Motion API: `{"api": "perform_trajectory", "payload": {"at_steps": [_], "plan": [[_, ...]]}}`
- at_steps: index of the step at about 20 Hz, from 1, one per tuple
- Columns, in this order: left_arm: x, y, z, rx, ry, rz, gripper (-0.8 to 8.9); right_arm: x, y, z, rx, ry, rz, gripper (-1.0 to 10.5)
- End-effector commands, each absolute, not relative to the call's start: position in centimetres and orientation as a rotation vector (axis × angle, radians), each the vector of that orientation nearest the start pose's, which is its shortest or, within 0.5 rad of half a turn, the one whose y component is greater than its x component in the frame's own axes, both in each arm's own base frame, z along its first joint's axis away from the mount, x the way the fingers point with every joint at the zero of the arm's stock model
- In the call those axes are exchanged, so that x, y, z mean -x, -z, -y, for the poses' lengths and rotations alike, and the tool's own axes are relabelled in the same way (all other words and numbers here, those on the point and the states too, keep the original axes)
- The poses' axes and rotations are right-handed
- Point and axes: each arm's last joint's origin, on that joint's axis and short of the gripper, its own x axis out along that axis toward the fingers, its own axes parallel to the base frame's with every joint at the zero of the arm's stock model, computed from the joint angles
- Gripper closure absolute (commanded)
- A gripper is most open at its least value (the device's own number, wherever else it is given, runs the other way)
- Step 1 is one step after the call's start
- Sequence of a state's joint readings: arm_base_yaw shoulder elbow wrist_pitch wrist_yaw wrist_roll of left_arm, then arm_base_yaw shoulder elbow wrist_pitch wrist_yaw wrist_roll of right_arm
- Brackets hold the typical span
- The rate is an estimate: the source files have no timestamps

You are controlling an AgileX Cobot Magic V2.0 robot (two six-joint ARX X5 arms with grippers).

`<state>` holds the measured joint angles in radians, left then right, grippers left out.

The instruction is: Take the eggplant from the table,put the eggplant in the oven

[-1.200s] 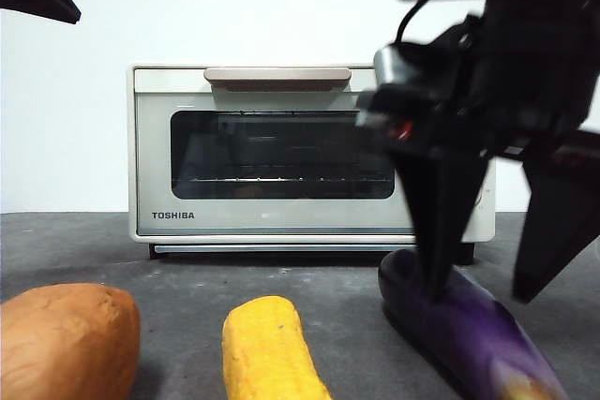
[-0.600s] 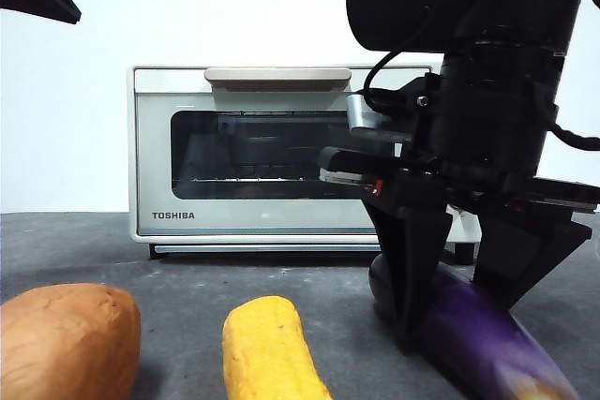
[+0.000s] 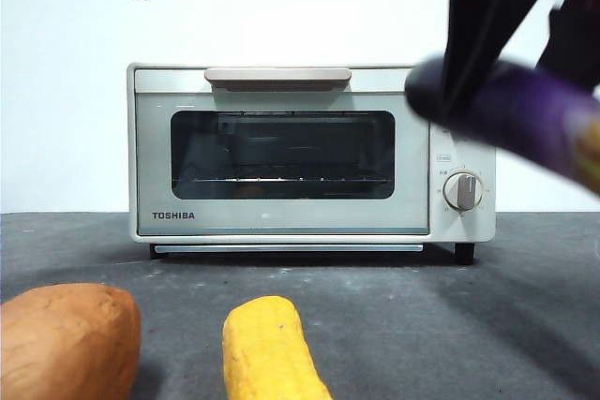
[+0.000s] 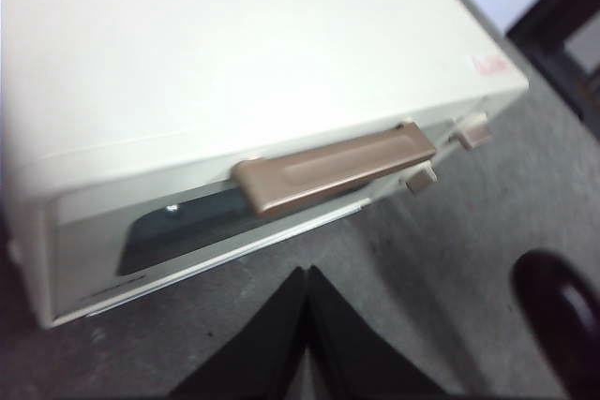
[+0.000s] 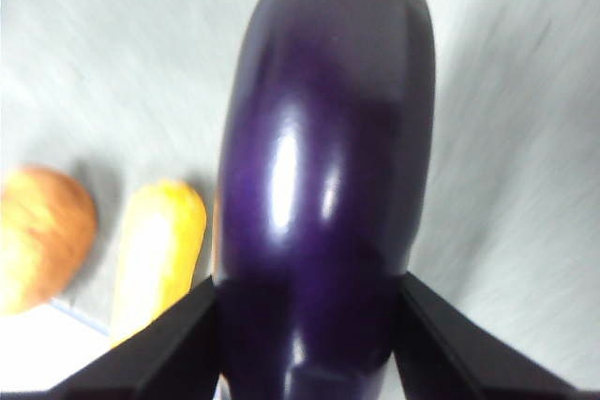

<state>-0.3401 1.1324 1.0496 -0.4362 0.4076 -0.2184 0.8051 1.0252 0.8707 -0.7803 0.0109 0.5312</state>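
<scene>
Two grippers are in view. The right gripper (image 5: pixel 305 344) has its jaws clamped on either side of the eggplant (image 5: pixel 323 175), grasping it near one end so that the long purple body juts out ahead between them. In the front view the eggplant (image 3: pixel 511 119) is up off the table (image 3: pixel 394 316), blurred, level with the upper right of the oven (image 3: pixel 281 152) and lying in front of its knob panel; it slants down toward the right edge, where a yellowish patch shows. One knob (image 3: pixel 462 190) is visible just below it. The right gripper (image 3: pixel 511 21) comes down from the top of that view, dark and blurred.

The left gripper (image 4: pixel 307 278) has its jaws pressed together with nothing between them. It hovers above the table in front of the oven (image 4: pixel 234 53), near the beige handle (image 4: pixel 333 168) but apart from it. The oven door is closed, its dark glass showing the wire rack (image 3: pixel 281 178) inside.

On the near table lie a corn cob (image 3: pixel 269 348) and a sweet potato (image 3: pixel 66 339), side by side, well apart from the oven
</scene>
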Motion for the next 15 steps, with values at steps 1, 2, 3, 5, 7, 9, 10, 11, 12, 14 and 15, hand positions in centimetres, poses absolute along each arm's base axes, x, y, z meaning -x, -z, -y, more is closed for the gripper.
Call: {"api": "perform_trajectory", "payload": {"at_steps": [1,2,3,5,7,9,10,11,12,14,15], "plan": [[-24.3,-34.6,11.0,0.133,0.733,-0.614,8.06,-12.5,-28.9,-13.0,-0.055,-0.487,-0.939,8.3],[-25.3,-34.8,12.0,0.108,0.754,-0.636,8.06,-12.1,-29.3,-12.4,-0.051,-0.469,-0.917,8.3],[-26.3,-35.0,12.9,0.086,0.772,-0.653,8.06,-11.7,-29.5,-11.9,-0.043,-0.444,-0.902,8.3],[-27.8,-35.0,14.4,0.043,0.775,-0.681,8.06,-11.0,-29.8,-10.9,-0.018,-0.387,-0.882,8.3],[-29.1,-34.6,15.8,0.001,0.791,-0.719,8.06,-10.4,-29.9,-10.0,0.002,-0.346,-0.872,8.3],[-30.0,-34.1,16.9,-0.027,0.807,-0.748,8.06,-9.9,-30.1,-9.4,0.013,-0.320,-0.864,8.3],[-30.4,-33.7,17.4,-0.049,0.803,-0.747,8.06,-9.6,-30.2,-9.1,0.013,-0.310,-0.856,8.3],[-30.7,-33.3,17.7,-0.066,0.782,-0.748,8.06,-9.4,-30.3,-8.9,0.011,-0.307,-0.850,8.3],[-30.9,-32.9,18.1,-0.080,0.768,-0.757,8.06,-9.3,-30.4,-8.7,0.009,-0.302,-0.841,8.3],[-31.1,-32.2,18.4,-0.104,0.765,-0.783,8.06,-9.0,-30.6,-8.4,0.001,-0.298,-0.822,8.3],[-31.0,-32.0,18.4,-0.108,0.765,-0.802,8.06,-8.9,-30.7,-8.3,-0.005,-0.299,-0.816,8.3]]}}
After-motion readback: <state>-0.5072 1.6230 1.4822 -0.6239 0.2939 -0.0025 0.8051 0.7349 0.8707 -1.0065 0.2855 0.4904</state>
